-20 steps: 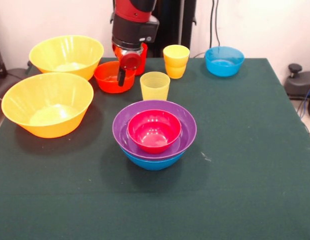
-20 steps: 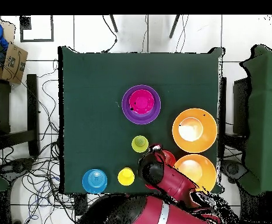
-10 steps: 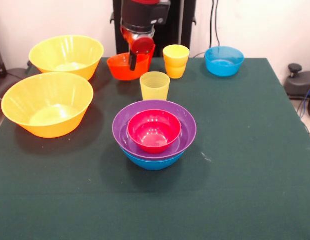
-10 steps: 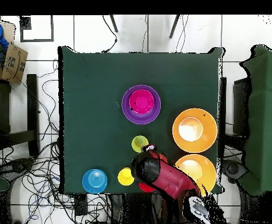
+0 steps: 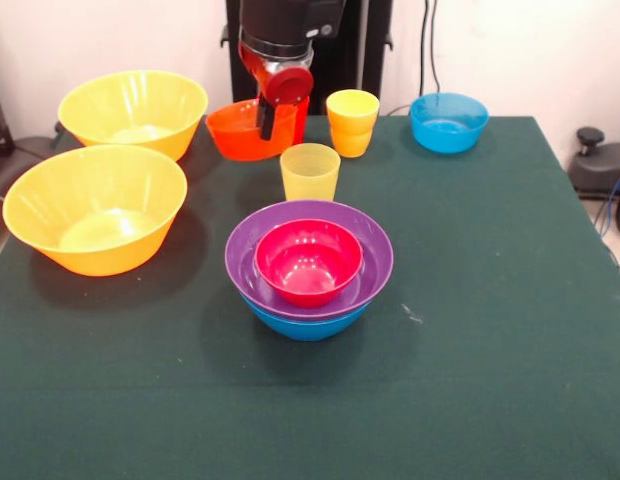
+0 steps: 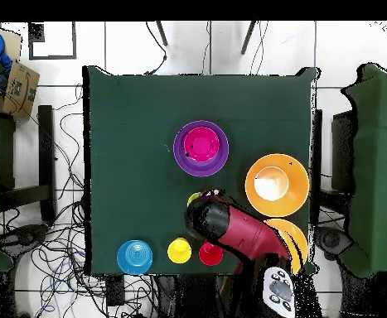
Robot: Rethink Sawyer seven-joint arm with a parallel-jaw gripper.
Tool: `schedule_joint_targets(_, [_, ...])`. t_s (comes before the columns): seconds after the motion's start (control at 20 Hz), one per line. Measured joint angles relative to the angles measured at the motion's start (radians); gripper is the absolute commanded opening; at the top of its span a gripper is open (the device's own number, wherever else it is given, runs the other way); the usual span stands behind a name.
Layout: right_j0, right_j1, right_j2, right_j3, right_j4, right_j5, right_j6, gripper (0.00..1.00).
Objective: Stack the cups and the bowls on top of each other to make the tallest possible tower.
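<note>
My gripper (image 5: 266,118) is shut on the rim of the small orange-red bowl (image 5: 240,132) and holds it tilted above the table's far side. The tower (image 5: 308,268) stands mid-table: a pink-red bowl (image 5: 308,260) in the purple bowl (image 5: 375,262) on the blue bowl (image 5: 305,325); it also shows in the overhead view (image 6: 200,147). The pale yellow cup (image 5: 310,172) stands between the tower and the gripper. The orange-yellow cups (image 5: 352,122) stand nested to the right. The red cup (image 6: 210,253) shows in the overhead view. My arm (image 6: 229,232) hides the held bowl there.
Two large yellow-orange bowls (image 5: 133,110) (image 5: 95,208) stand at the left of the front view. A light-blue bowl (image 5: 448,122) sits at the far right corner. The table (image 5: 490,330) has a dark green cloth.
My gripper lifted the orange-red bowl off the table and carried it up and a little right in the front view. The red cup became visible from overhead.
</note>
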Motion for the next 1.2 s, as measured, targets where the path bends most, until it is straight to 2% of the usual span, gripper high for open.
schedule_joint_targets(0.25, [0.017, 0.000, -0.015, -0.093, -0.001, 0.057, 0.000, 0.00])
schedule_joint_targets(0.55, [0.023, -0.002, -0.034, -0.156, -0.001, 0.128, 0.000, 0.00])
schedule_joint_targets(0.95, [0.051, -0.018, -0.052, -0.286, -0.002, 0.335, 0.000, 0.00])
schedule_joint_targets(1.2, [0.050, -0.009, -0.046, -0.354, -0.002, 0.369, 0.000, 0.00])
